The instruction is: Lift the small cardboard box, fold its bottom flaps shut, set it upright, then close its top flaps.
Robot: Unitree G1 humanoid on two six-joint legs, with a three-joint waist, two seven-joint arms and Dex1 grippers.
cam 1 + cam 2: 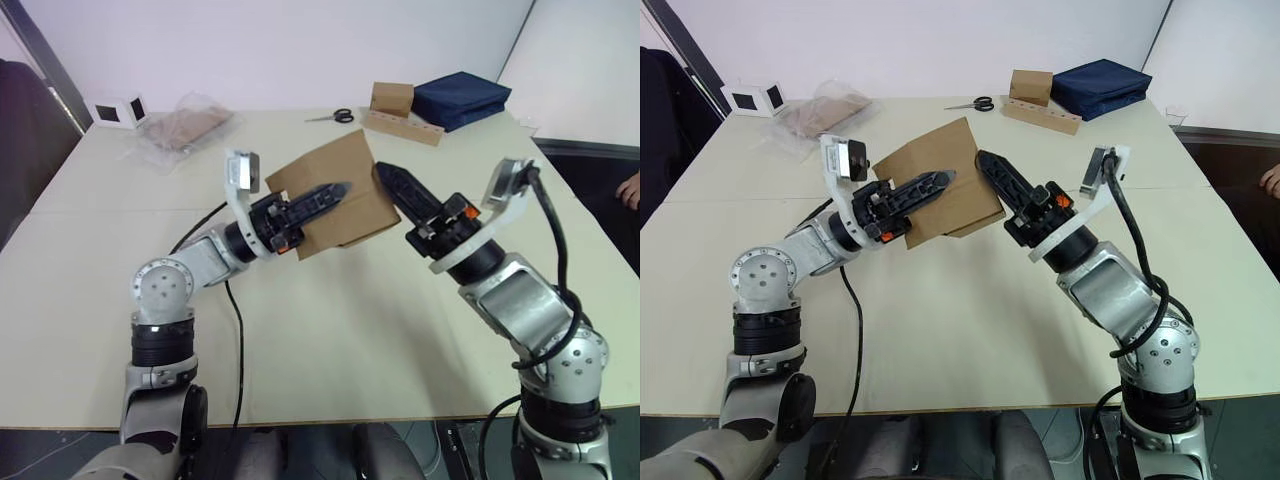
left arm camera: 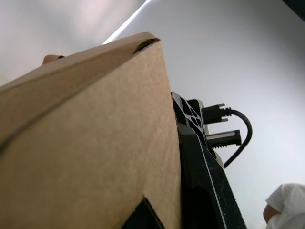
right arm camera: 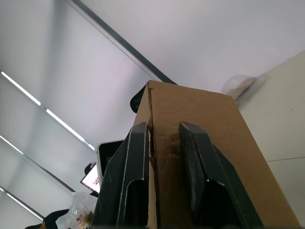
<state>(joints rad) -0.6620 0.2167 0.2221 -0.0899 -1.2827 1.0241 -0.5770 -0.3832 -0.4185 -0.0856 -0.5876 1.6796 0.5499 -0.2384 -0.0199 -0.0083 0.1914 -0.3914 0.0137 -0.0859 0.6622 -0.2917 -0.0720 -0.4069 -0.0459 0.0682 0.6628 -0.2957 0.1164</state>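
The left gripper [image 1: 335, 190] lies flat against the near face of the small cardboard box [image 1: 335, 165], its spread not discernible. The right gripper [image 3: 162, 157], fingers narrowly parted, presses the box's right side. The box hangs tilted above the table [image 1: 330, 330].

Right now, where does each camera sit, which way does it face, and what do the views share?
Left eye: head, looking down over the table; both arms, left hand and right hand on the raised box.
Right eye: beside it, same scene.
Left wrist: on the left arm, looking up along the box side; the right arm shows behind.
Right wrist: on the right arm, looking up; its fingers lie against the box.
All four share the box.
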